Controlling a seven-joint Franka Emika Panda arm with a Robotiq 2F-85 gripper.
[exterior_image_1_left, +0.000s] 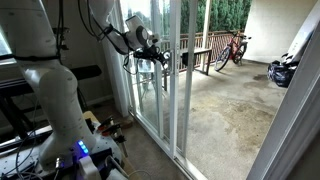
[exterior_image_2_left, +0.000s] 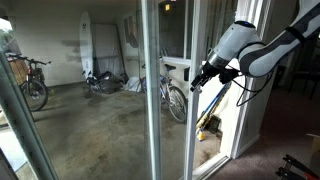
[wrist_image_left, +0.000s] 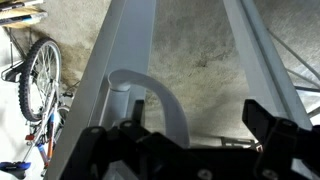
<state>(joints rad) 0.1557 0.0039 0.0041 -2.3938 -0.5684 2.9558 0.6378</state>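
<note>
Hovering end effector (wrist_image_left: 190, 142), jaws wide apart, facing white handle (wrist_image_left: 160, 90) on sliding door (wrist_image_left: 120, 40).

- The door handle (wrist_image_left: 165, 97) is white and smooth, a rounded loop. It rises from the door's frame and arches over to one side, and its far end is hidden at the lower edge of the wrist view.
- The handle sits on a pale upright frame bar (wrist_image_left: 125, 40), close to the bar's edge.
- The sliding door (exterior_image_2_left: 152, 100) stands upright, with tall clear glass panes in narrow white frames. Whether it is fully shut cannot be told.
</note>
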